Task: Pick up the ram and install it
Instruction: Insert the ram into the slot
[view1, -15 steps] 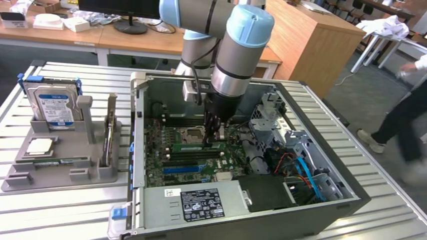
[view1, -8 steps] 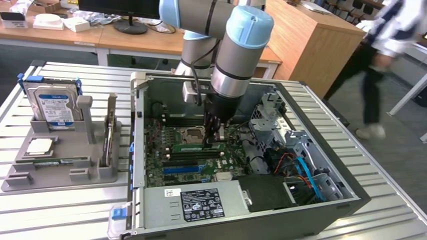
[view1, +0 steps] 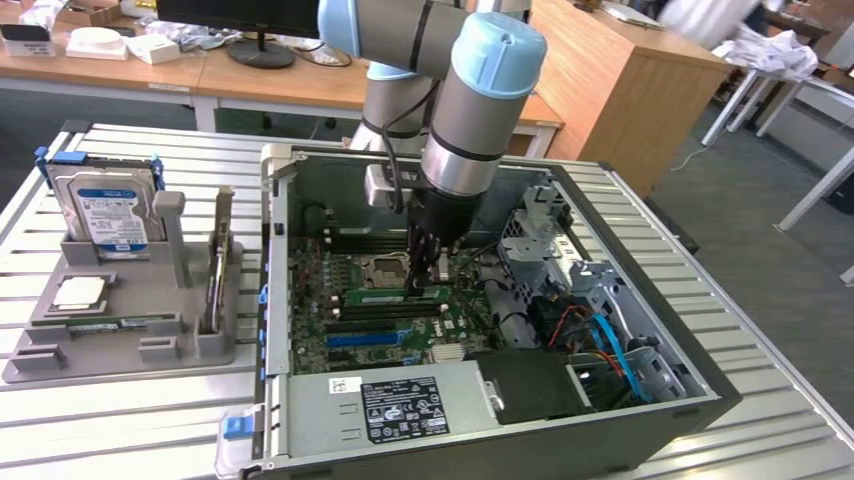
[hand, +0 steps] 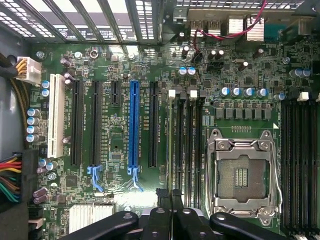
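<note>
The gripper (view1: 435, 278) (hand: 171, 194), low inside the open computer case (view1: 667, 400), is clenched narrowly on the ram (view1: 394, 294) (hand: 171, 140). The ram stands on edge along the memory slot just beside the empty processor socket (hand: 242, 175). If the stick sits skewed or off the slot's notch, pressing could jam it, flex the motherboard (hand: 115, 145) or leave one end unlatched.
</note>
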